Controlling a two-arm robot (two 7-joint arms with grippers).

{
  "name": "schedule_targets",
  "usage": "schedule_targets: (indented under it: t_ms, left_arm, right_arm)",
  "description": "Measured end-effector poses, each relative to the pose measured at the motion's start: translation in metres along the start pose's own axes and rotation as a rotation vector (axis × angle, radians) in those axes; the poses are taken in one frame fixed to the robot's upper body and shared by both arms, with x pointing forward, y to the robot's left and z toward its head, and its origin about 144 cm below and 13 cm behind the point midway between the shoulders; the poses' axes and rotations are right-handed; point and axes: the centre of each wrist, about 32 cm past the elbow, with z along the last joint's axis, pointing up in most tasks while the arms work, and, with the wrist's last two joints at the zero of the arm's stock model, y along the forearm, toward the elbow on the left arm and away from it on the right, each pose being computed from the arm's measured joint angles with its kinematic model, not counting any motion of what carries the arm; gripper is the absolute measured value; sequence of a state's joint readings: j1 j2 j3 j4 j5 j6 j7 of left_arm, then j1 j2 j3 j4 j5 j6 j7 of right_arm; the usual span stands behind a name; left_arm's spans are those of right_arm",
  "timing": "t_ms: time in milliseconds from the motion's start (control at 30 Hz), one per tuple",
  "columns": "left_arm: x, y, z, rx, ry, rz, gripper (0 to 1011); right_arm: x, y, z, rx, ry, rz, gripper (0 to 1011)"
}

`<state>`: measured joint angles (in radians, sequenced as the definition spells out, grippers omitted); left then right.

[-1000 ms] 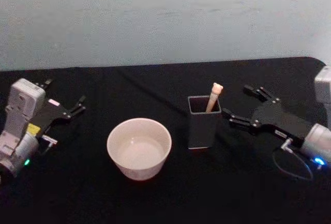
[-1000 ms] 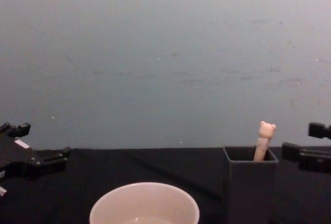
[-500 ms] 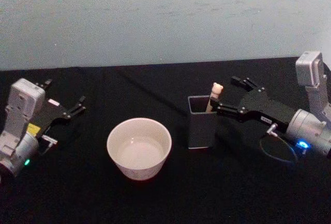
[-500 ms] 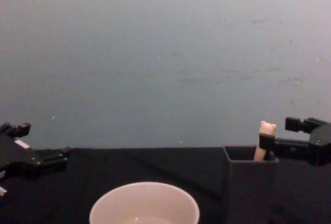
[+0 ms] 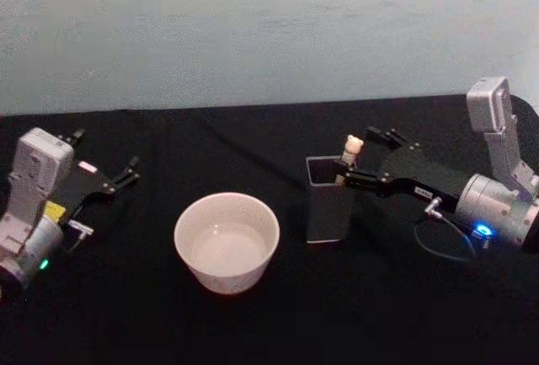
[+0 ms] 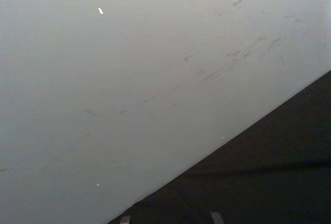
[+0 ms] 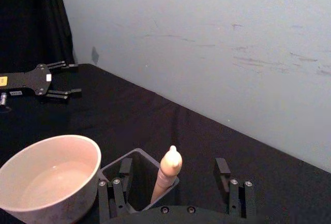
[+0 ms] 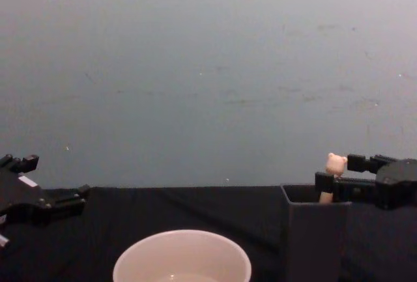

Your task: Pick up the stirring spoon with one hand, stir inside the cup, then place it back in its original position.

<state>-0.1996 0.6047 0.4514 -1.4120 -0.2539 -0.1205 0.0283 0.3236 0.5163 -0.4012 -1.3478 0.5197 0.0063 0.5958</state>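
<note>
At the top of the dark grey square holder [image 5: 327, 209], your right claw [image 5: 360, 156] has its fingers spread apart, and the stirring spoon [image 7: 166, 175] rises between them, bear head up, with neither finger touching it. The spoon leans in the holder's corner, and the cream cup [image 5: 226, 243] sits near the holder's left on the black surface [image 5: 253, 137]. Your left claw [image 5: 104, 150] rests far left, fingers apart.
</note>
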Motion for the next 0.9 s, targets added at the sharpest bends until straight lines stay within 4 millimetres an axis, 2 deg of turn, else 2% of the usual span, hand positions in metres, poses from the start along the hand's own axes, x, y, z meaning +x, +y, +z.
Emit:
schedule_targets:
  t_ms: [900]
  left_arm:
    - [0.0000, 0.0000, 0.0000, 0.000, 0.000, 0.000, 1001]
  right_arm:
    - [0.0003, 0.0003, 0.0008, 0.000, 0.004, -0.002, 1002]
